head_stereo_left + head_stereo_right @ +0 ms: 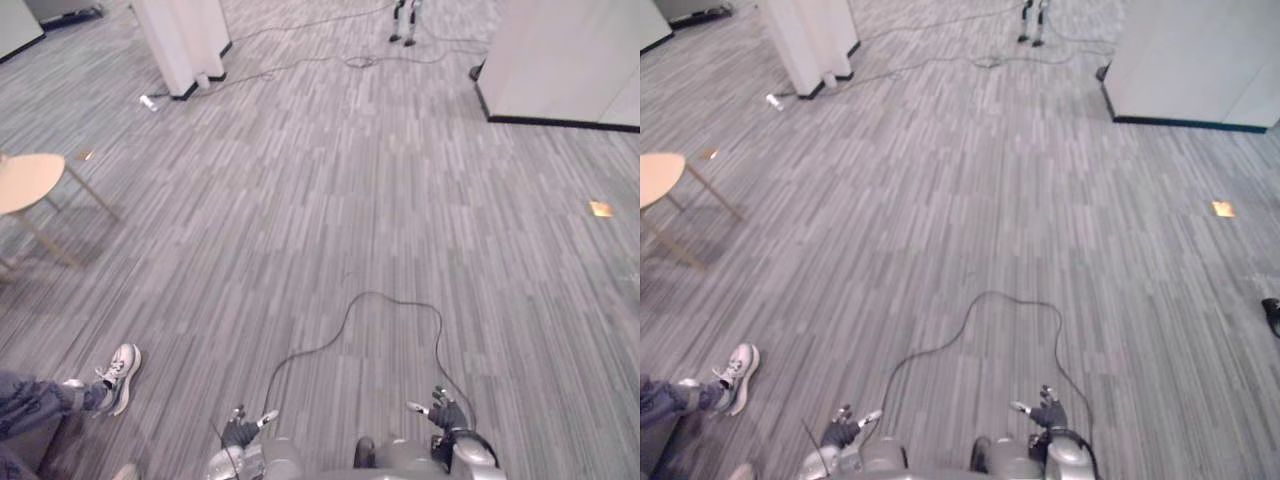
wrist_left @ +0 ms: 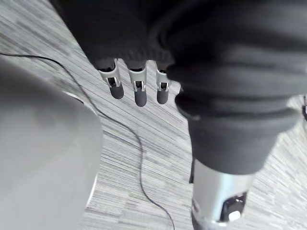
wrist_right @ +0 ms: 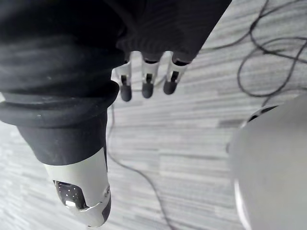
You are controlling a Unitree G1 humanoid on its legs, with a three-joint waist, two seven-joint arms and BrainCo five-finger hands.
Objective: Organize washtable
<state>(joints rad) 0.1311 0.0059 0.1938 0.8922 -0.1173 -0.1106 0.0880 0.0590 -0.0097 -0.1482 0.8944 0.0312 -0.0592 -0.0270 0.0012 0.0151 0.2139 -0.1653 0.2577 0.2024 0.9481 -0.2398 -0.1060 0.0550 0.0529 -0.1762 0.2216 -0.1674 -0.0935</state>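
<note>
My left hand [image 1: 240,432] hangs low at the bottom of the eye views, well above the grey striped carpet [image 1: 330,200]. In its wrist view the fingers [image 2: 139,91] are straight and relaxed, with nothing in them. My right hand [image 1: 445,412] hangs the same way on the other side. Its fingers [image 3: 146,84] are also straight and empty, with carpet and black cables past them.
A small round wooden table [image 1: 25,180] stands at the left. A person's leg and white shoe [image 1: 120,375] are at the lower left. Far off stand a white partition [image 1: 185,40] and a white cabinet [image 1: 560,60]. An orange scrap [image 1: 600,208] lies on the carpet at the right.
</note>
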